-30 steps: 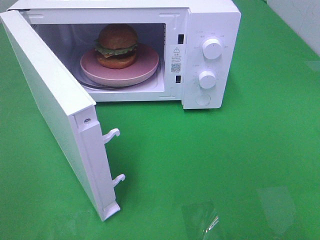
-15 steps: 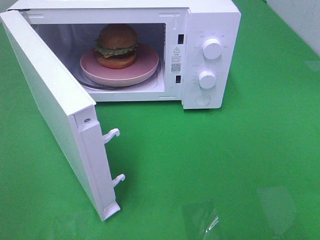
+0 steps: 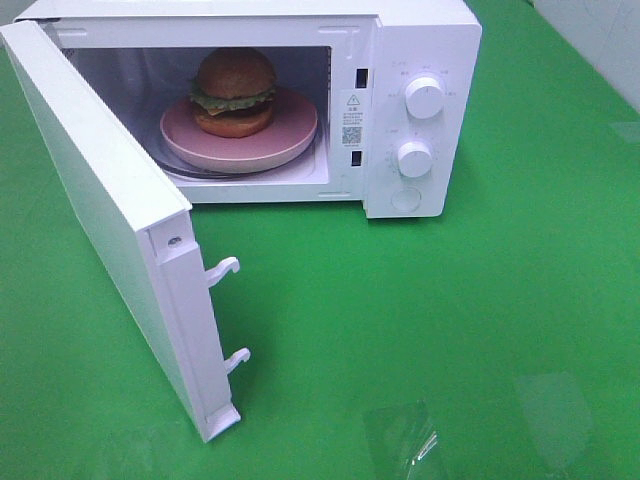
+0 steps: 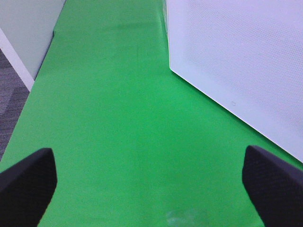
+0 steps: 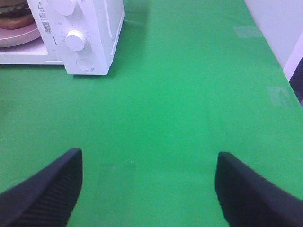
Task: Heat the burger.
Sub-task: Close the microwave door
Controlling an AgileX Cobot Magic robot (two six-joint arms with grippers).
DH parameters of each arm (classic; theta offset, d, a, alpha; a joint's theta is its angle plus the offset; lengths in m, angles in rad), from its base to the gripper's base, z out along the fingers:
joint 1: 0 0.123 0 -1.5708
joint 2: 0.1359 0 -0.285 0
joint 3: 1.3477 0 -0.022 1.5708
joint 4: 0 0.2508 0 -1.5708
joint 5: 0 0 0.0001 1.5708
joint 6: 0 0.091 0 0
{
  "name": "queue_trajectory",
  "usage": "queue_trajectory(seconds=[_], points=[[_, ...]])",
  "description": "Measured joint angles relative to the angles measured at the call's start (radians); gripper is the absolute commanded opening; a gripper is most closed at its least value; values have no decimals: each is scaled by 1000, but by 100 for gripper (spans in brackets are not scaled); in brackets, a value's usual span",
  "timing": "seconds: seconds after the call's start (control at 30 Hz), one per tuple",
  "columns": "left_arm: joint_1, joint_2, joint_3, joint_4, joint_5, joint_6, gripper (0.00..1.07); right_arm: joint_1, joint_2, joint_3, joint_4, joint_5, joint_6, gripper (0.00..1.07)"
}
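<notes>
Burger (image 3: 235, 92) — brown domed bun, green lettuce — on pink plate (image 3: 292, 130), left fingers (image 4: 26, 187) and right fingers (image 5: 47, 191) apart, empty

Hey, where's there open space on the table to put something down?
The green cloth is bare from the open door rightward, in front of the microwave and to its right. Crowded: inside it, the pink plate fills the floor under the burger.
</notes>
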Motion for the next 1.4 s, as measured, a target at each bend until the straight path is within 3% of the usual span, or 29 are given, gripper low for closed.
queue_trajectory(seconds=[0.93, 1.07, 1.1, 1.13, 1.17, 1.2, 1.23, 1.33, 1.37, 1.4], points=[[0, 0, -12, 0, -21, 0, 98, 0, 0, 0, 0, 0, 0, 76], [0, 0, -23, 9, -95, 0, 87, 0, 0, 0, 0, 0, 0, 76], [0, 3, -23, 9, -125, 0, 77, 0, 0, 0, 0, 0, 0, 76], [0, 3, -23, 9, -125, 0, 77, 0, 0, 0, 0, 0, 0, 76], [0, 23, -23, 18, -152, 0, 63, 0, 0, 0, 0, 0, 0, 76], [0, 23, -23, 18, -152, 0, 63, 0, 0, 0, 0, 0, 0, 76], [0, 52, -23, 22, -178, 0, 50, 0, 0, 0, 0, 0, 0, 76], [0, 70, -23, 22, -196, 0, 42, 0, 0, 0, 0, 0, 0, 76], [0, 125, -23, 22, -252, 0, 27, 0, 0, 0, 0, 0, 0, 76], [0, 125, -23, 22, -252, 0, 27, 0, 0, 0, 0, 0, 0, 76]])
